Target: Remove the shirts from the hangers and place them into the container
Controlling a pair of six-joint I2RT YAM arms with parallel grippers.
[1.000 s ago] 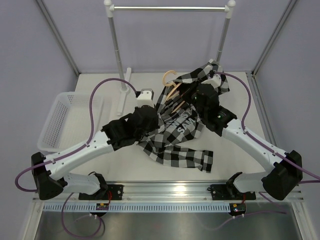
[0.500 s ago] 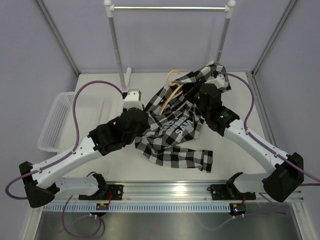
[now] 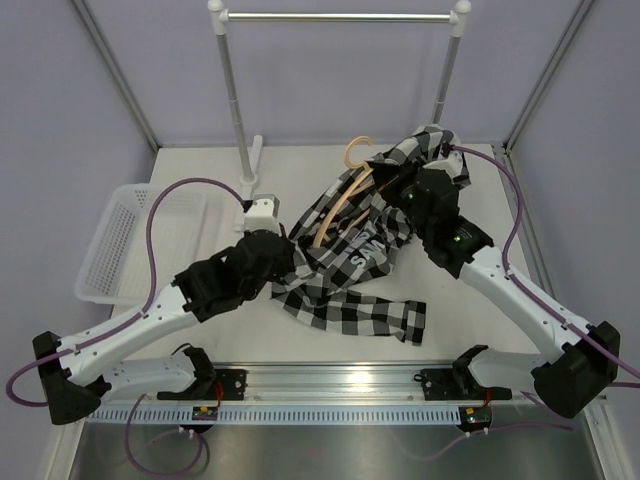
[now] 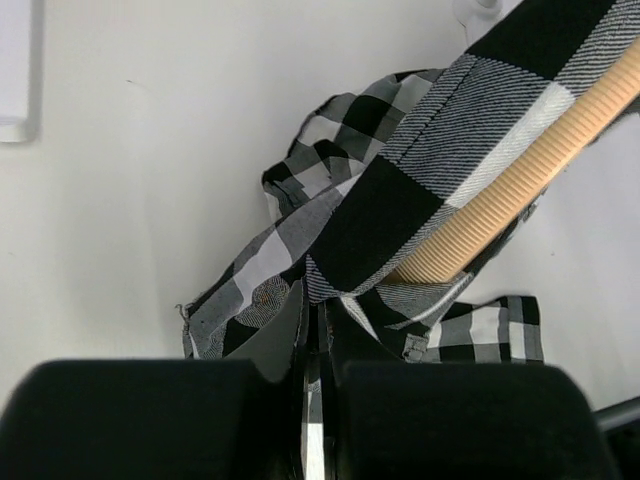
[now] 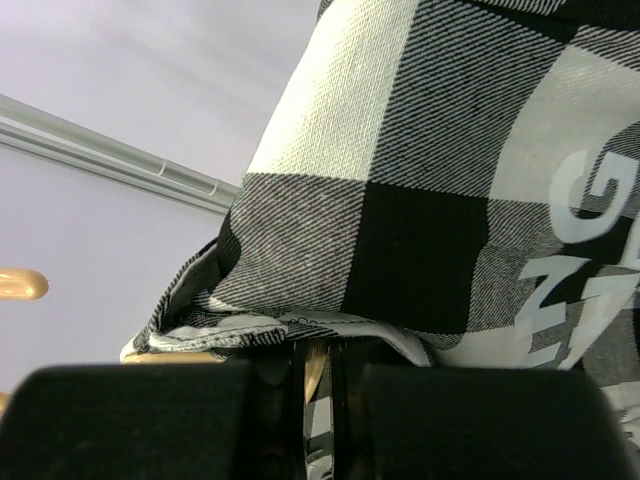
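pinching cloth on both sides. left pincer (image 3: 283, 238) is pressed together on a fold of the checked shirt (image 3: 352, 268); the wrist view shows its fingers (image 4: 278, 335) closed with fabric between them. right pincer (image 3: 402, 190) is also clamped on shirt cloth. a tan sliver shows between its tips, can't tell if that's hanger wood. the shirt is strung between the two pincers, with the rest bunched on the counter (image 3: 300, 345) on their near side and one sleeve trailing toward the arm bases. hanger (image 3: 335, 205) is inside the shirt, its ribbed arm just ahead of the left pincer and its hook poking out beside the right pincer. basket (image 3: 112, 250) sits well apart, out to the left pincer's left. rail (image 3: 340, 16) stands beyond both.
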